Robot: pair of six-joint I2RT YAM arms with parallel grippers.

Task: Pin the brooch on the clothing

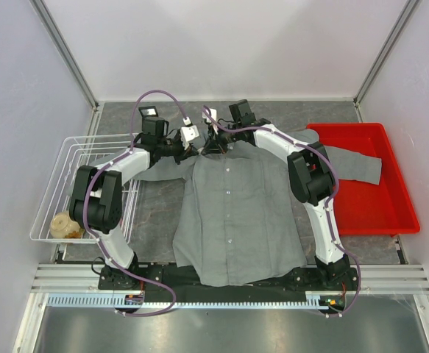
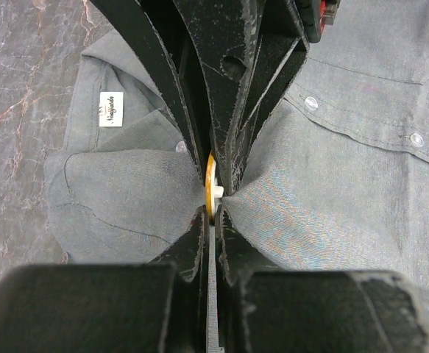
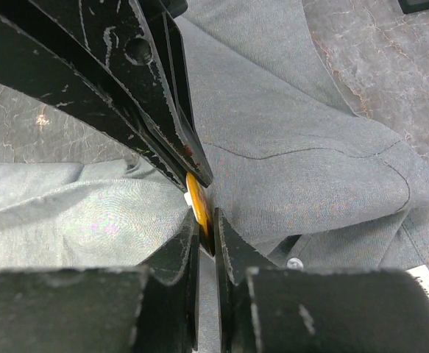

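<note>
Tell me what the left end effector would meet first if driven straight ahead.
The brooch, edge-on just beyond the shut tips of the left end effector, amid the bunched shirt; the right end effector grips it from the far side. Depth is unclear; they may already touch.

Wire basket [image 1: 59,158]: white, at my left, holding a tan round object [image 1: 65,226].
Red tray [image 1: 391,213]: at my right.
Worktop [image 1: 151,213]: grey, veined.

Shirt [image 1: 236,213] on table [image 1: 155,209], basket [image 1: 52,165] left of it, tray [image 1: 394,220] right, one sleeve [image 1: 354,165] in tray, brooch [image 2: 210,187] at collar [image 2: 115,187]
</note>
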